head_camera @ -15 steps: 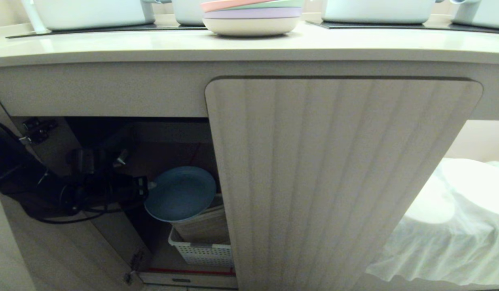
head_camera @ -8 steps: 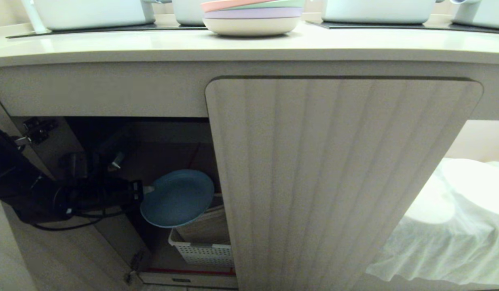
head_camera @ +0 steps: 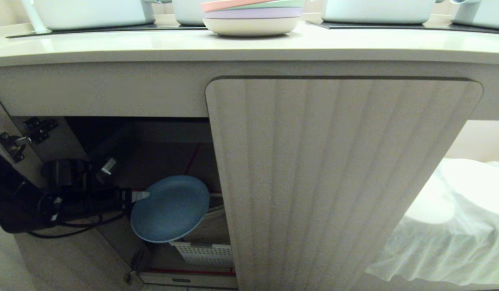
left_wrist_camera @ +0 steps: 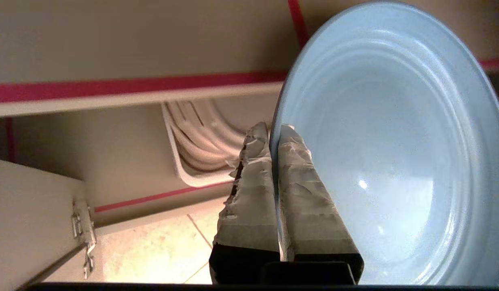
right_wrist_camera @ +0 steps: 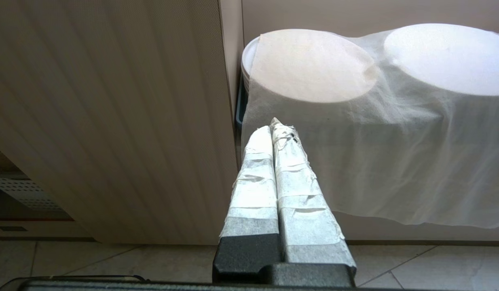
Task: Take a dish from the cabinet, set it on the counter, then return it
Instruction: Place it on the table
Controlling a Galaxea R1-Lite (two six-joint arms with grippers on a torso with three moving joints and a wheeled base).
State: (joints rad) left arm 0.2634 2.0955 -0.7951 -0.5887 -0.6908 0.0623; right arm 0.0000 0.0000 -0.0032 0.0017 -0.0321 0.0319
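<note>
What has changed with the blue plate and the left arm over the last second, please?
The left gripper, shut on the rim of the dish, has drawn it down and to the left in the head view, toward the open side of the cabinet. The grip is unchanged. The white basket, the plate stack on the counter and the idle right gripper stayed put.

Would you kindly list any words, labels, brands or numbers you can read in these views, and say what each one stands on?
None: no readable text in any view.
The dish, held at its rim by the left gripper, is plain.
The cabinet door, the counter and the right gripper bear no label either.
</note>
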